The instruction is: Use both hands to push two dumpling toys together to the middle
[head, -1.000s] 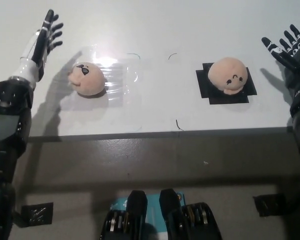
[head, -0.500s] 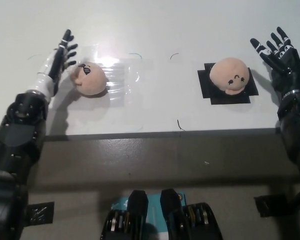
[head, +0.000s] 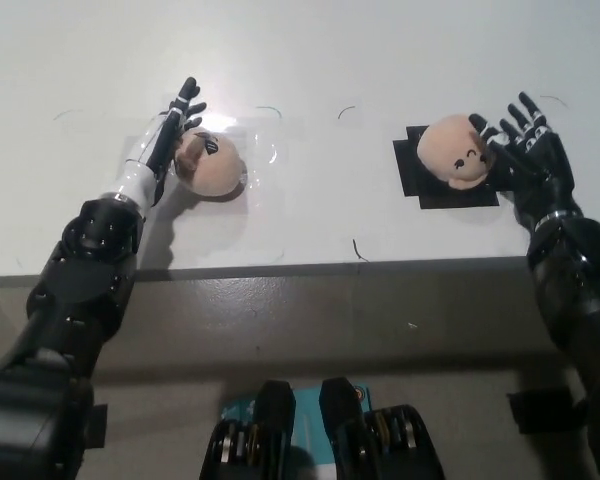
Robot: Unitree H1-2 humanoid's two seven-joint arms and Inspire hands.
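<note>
Right now I have both hands flat against the outer sides of the toys, so the risk lies in how the push goes. Each dumpling is round and soft; if a palm meets it off-centre, I judge it could roll or slip past the fingers toward the far side of the bench [head: 380, 60] instead of sliding inward. The left dumpling [head: 208, 160] sits on a glossy clear sheet [head: 255, 150], which may let it skid faster than the other, so the pair could meet off the middle. The right dumpling [head: 453, 150] lies on a black patch [head: 412, 178], which may drag on it more. My left hand [head: 170, 130] reaches forward, with its fingers spread and straight along the toy's outer side, touching it, holding nothing. My right hand [head: 520, 145] is raised at the other toy's outer side, fingers fanned apart, fingertips touching or just beside it; I cannot tell which. The toys are well apart, the bare middle between them.
</note>
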